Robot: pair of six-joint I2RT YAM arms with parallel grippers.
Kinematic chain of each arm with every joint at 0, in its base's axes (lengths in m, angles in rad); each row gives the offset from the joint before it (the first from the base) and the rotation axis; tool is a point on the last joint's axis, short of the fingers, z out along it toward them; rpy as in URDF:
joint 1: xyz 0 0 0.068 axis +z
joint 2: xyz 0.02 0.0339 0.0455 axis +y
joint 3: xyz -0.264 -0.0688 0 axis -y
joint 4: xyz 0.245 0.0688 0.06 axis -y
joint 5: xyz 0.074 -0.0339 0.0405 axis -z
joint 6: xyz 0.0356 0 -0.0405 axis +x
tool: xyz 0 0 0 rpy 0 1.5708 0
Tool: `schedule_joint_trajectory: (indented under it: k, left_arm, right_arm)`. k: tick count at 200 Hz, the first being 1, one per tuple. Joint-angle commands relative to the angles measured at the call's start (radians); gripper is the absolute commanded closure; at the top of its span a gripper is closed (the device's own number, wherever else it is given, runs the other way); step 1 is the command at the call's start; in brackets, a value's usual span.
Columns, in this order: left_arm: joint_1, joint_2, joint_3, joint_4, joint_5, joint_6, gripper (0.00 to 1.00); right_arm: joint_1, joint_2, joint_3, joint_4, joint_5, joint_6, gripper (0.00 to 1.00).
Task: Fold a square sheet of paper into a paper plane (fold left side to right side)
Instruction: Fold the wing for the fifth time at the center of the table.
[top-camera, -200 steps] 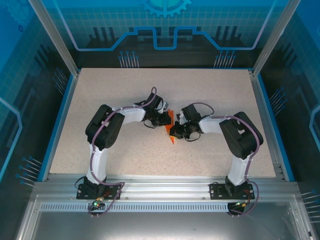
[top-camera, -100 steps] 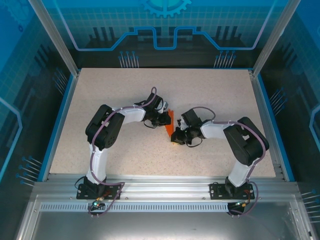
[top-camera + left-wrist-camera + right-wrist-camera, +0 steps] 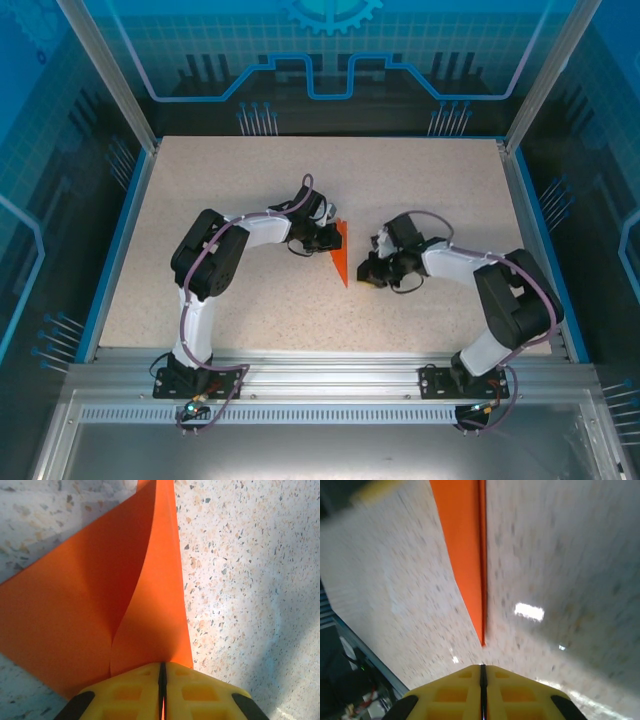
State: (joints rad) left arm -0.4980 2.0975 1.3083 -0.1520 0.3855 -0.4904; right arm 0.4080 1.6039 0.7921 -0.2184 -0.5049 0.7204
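Both arms reach toward the middle with elbows bowed outward, the left gripper (image 3: 327, 240) pressing the orange paper (image 3: 341, 256) down with closed yellow fingers (image 3: 135, 690), the right gripper (image 3: 366, 272) closed, holding nothing, near the paper's tip.

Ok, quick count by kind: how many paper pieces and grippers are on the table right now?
Folded orange paper: 1
Grippers: 2 (left gripper shut, pressing on the paper, right gripper shut, holding nothing)
Total: 3

One paper plane (image 3: 341, 256), one left tool (image 3: 162, 670), one right tool (image 3: 482, 672), one table (image 3: 450, 180).
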Motion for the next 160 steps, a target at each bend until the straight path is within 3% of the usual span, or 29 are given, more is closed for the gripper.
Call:
schedule_joint_trajectory:
  k: [1, 86, 160]
  left_arm:
    - [0.015, 0.024, -0.002, -0.037, -0.069, 0.021, 0.87]
    - [0.008, 0.013, 0.016, -0.047, -0.053, 0.024, 0.87]
    - [0.009, -0.089, 0.039, -0.076, -0.012, 0.026, 0.81]
  right_arm:
    - [-0.024, 0.046, 0.108, -0.009, -0.048, -0.051, 0.91]
    - [0.084, 0.267, 0.179, 0.094, -0.017, 0.025, 0.91]
    - [0.084, 0.286, 0.093, 0.078, 0.037, 0.041, 0.92]
